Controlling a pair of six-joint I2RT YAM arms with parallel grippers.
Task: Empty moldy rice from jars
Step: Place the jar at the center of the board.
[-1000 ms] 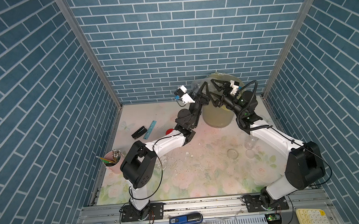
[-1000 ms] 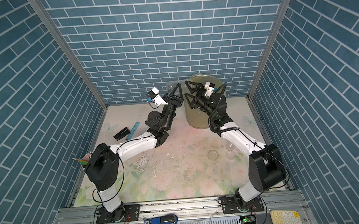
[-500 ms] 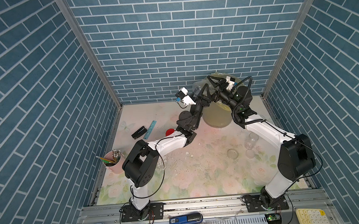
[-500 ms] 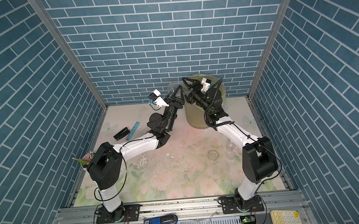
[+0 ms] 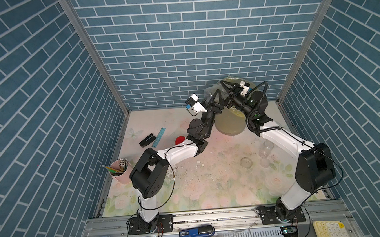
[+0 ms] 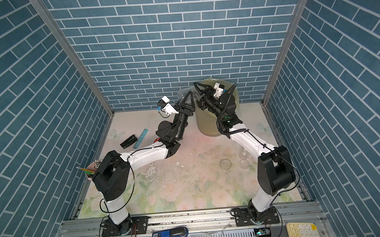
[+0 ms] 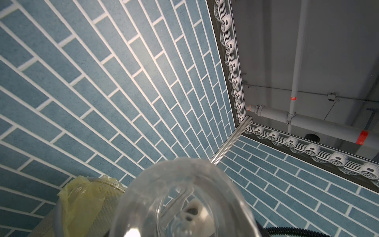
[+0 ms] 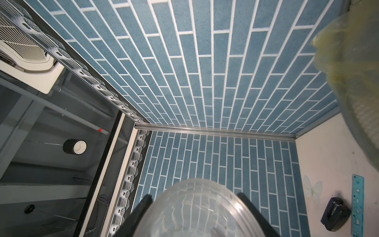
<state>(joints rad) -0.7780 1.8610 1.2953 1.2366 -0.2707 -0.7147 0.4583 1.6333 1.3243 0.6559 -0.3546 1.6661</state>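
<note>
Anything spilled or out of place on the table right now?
Yes. White crumbs are scattered over the flowered mat, outside the bin. A red cap and a clear lid lie loose on the mat.

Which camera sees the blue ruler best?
Both top views: the whole blue ruler lies flat, unobstructed. The right wrist view catches only part, cut off at the picture's edge. The left wrist view misses it.
</note>
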